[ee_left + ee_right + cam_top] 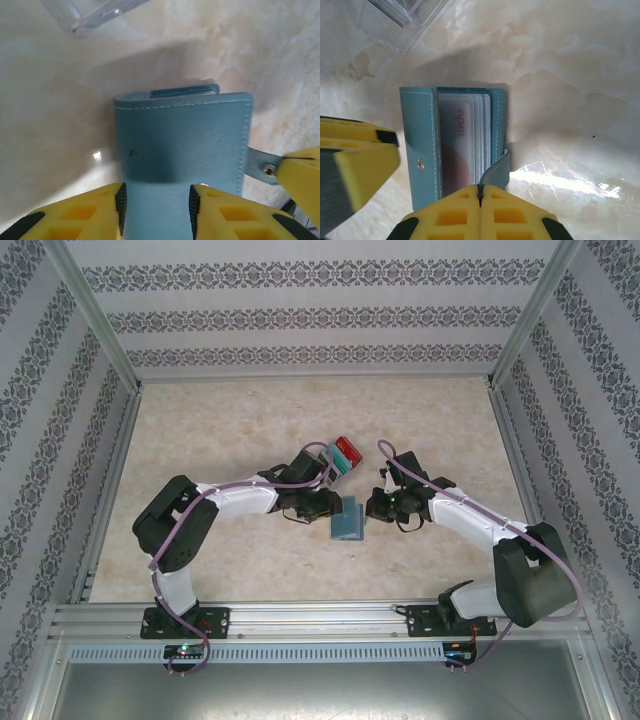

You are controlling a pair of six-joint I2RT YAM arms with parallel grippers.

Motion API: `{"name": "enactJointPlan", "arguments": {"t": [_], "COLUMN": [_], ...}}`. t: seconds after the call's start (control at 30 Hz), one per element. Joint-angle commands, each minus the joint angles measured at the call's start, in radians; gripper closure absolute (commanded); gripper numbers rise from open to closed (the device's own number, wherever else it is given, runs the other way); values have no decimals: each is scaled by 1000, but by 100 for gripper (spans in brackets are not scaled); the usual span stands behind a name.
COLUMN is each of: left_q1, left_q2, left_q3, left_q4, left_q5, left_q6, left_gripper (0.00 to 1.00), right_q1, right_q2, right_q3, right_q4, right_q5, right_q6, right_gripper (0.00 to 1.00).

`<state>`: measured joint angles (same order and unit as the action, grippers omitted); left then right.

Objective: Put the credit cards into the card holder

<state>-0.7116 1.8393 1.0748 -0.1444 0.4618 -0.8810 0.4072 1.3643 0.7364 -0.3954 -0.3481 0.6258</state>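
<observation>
Stitched teal card holder [420, 140] (open), left hand [156, 200] spread; right hand [480, 192] pinching strap [497, 167]

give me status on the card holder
left gripper open over card holder cover; right gripper shut on its strap; holder open; red card in clear box, nothing in the way
</observation>
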Motion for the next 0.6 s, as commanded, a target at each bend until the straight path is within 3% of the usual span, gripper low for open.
{"name": "enactJointPlan", "arguments": {"t": [0.0, 0.4, 0.57], "left_q1": [-22, -49, -57], "left_q2": [28, 103, 111], "left_q3": [38, 89, 97], "left_q4": [-23, -88, -103], "left_q5": [12, -34, -43], "left_q6": [19, 35, 44], "left_gripper": [63, 69, 71], "right_q1": [-11, 17, -11], "right_q2": [15, 72, -10], "right_q3": [12, 32, 0], "right_q4": [18, 47, 35], "right_q5": [-41, -74, -4], "right_q6": [9, 29, 34], "right_gripper": [98, 98, 99]}}
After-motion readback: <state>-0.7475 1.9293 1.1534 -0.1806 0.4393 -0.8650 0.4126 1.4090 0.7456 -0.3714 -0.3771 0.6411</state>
